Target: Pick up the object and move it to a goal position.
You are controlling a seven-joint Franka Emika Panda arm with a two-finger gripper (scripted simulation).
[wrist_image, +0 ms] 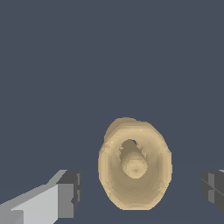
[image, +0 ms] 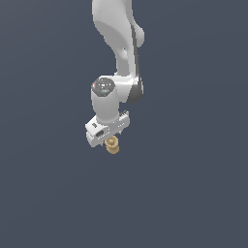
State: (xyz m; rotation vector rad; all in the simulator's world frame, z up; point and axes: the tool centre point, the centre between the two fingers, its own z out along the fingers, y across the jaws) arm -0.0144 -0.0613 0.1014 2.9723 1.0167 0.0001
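Pincer (image: 110,140) poised straight over the spool (image: 113,145), wrist pointed down so the fingers could drop along either side. Spread wide in the wrist view, one dark pad (wrist_image: 70,193) and the other (wrist_image: 213,190) both well clear of the spool (wrist_image: 134,164), nothing gripped. Spool between the two pads, hollow top turned up toward the camera (flared rim ringing a small core). Seen from outside, tucked just under the white hand, mostly showing below it. Whether resting on the plain dark desk (image: 193,193) or not, impossible to tell. Probably lined up this way for a centred squeeze; goal unmarked in either view
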